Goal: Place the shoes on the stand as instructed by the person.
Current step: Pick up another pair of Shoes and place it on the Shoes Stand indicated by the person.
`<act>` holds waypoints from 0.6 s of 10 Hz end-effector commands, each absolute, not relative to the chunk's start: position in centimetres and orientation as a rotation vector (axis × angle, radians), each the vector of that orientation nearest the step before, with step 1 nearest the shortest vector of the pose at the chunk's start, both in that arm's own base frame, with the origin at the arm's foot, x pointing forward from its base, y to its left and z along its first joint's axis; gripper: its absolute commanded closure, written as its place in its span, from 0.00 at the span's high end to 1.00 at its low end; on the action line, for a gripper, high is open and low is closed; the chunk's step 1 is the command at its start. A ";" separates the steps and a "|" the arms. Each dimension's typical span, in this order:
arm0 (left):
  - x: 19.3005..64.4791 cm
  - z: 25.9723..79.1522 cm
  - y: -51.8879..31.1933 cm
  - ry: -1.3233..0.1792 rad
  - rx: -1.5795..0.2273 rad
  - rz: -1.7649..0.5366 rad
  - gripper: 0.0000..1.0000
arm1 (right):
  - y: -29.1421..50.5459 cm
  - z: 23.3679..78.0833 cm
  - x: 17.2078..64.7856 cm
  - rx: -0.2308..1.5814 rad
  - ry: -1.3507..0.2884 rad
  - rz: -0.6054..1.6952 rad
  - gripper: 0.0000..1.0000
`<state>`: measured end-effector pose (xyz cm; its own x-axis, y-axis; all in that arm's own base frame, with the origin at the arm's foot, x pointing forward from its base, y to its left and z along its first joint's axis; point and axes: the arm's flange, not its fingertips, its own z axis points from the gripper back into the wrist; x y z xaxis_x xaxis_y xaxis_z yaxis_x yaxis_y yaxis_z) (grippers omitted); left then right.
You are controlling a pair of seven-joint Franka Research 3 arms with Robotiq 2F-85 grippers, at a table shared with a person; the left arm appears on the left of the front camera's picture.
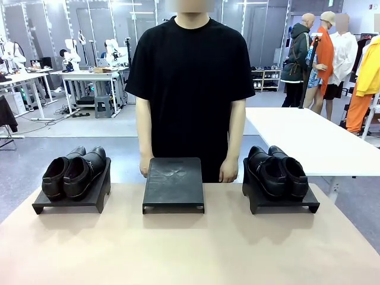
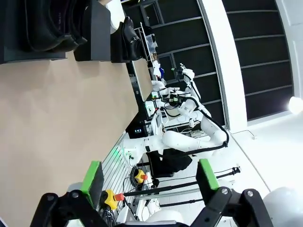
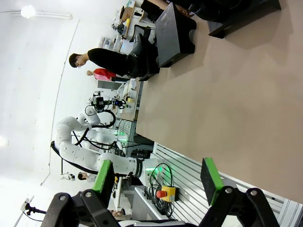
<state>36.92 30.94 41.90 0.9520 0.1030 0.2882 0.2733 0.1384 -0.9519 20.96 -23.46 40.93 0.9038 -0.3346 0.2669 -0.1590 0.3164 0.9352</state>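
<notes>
Two pairs of glossy black shoes rest on low black stands on the tan table. One pair point(image 1: 74, 172) is on the left stand point(image 1: 71, 200), the other pair point(image 1: 278, 172) on the right stand point(image 1: 284, 203). Between them the middle stand point(image 1: 173, 184) is bare. The person point(image 1: 190, 83) in a black T-shirt stands behind it, a hand point(image 1: 145, 169) at each side of it on the far edge. My left gripper point(image 2: 149, 178) is open over the table's near side, with the left shoes point(image 2: 42, 23) far ahead. My right gripper point(image 3: 158, 178) is open, with the bare stand point(image 3: 173, 33) far ahead.
The tan table point(image 1: 190, 249) is bare in front of the stands. A white table point(image 1: 309, 139) stands behind at the right. Other tables, shelving and people fill the room farther back.
</notes>
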 end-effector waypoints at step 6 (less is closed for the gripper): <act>36.3 41.9 30.8 -0.323 -1.430 -0.128 1.00 | -23.6 41.1 21.0 1.264 -0.483 -0.108 0.93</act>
